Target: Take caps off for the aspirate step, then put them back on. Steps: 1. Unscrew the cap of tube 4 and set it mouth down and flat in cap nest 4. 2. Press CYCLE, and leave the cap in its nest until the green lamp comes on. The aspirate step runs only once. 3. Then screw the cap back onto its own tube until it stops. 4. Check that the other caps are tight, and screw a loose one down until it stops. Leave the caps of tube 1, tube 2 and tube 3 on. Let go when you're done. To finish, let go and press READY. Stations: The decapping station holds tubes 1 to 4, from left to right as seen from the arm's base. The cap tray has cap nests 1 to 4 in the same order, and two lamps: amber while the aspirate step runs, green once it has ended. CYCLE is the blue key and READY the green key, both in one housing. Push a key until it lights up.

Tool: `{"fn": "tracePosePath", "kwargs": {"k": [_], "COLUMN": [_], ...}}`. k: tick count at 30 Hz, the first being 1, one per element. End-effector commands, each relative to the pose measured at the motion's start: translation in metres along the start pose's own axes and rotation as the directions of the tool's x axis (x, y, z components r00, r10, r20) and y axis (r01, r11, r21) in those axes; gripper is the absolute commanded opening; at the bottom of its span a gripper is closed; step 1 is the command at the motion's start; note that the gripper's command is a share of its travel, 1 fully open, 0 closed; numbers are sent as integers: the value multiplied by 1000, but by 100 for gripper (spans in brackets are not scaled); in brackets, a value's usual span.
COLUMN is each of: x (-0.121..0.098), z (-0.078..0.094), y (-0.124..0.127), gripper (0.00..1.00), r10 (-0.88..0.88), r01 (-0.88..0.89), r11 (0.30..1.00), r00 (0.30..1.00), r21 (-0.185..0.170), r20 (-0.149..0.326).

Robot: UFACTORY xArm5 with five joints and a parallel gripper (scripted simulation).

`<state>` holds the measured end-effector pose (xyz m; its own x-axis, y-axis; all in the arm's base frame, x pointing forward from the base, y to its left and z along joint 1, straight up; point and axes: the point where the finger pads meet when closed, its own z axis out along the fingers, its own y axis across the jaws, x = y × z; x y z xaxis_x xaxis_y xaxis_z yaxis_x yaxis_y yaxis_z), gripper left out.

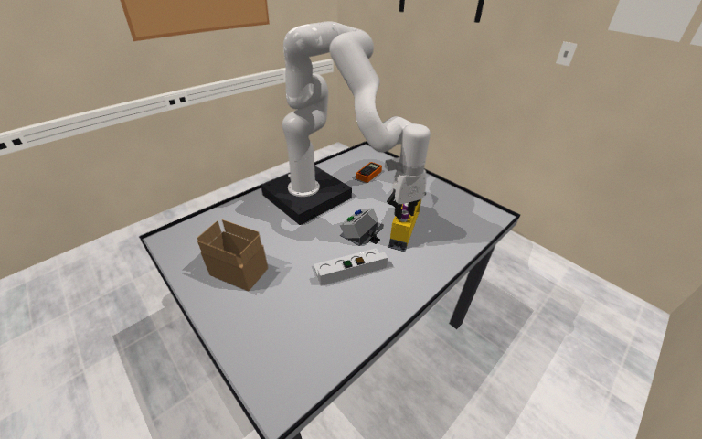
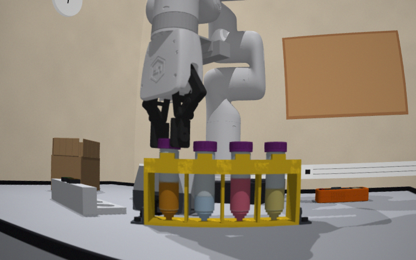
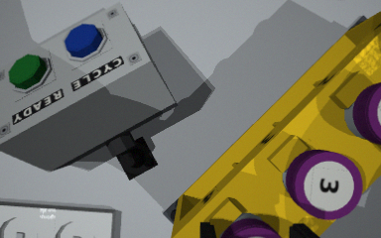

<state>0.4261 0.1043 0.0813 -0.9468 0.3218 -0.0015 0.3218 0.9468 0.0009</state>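
White lettering on black strips on the grey key housing [image 3: 99,94] reads "CYCLE" beside the blue octagonal key [image 3: 83,40] and "READY" beside the green octagonal key [image 3: 28,70]. A black "3" marks the white top of a purple screw cap [image 3: 324,184] in the yellow rack [image 3: 278,164].

Even bright light, soft overlapping shadows on the table [image 1: 310,331], sharp focus.

Beige walls [image 1: 517,103] enclose the room, above a mottled grey-white tiled floor [image 1: 543,351]. A brown corkboard [image 1: 194,15] hangs far left, with a white wall rail [image 1: 129,108] beneath it. The grey surface [image 1: 321,331] has black edging and dark legs [image 1: 468,294].
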Motion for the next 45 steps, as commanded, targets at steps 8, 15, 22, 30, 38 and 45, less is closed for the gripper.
{"fn": "tracePosePath", "kwargs": {"k": [8,15,22,30,38,45], "x": [-1,-1,-1,-1,-1,-1], "z": [-1,-1,-1,-1,-1,-1], "y": [1,1,1,1,1,1], "gripper": [46,46,46,0,0,0], "r10": [536,764,862,862,862,808], "r01": [-536,-764,-862,-862,-862,-808], "r11": [844,646,506,506,506,590], "r00": [844,646,506,506,506,590], "r21": [-5,-4,-4,-4,-4,-4], "r20": [-2,-3,-4,-4,-4,-4]}}
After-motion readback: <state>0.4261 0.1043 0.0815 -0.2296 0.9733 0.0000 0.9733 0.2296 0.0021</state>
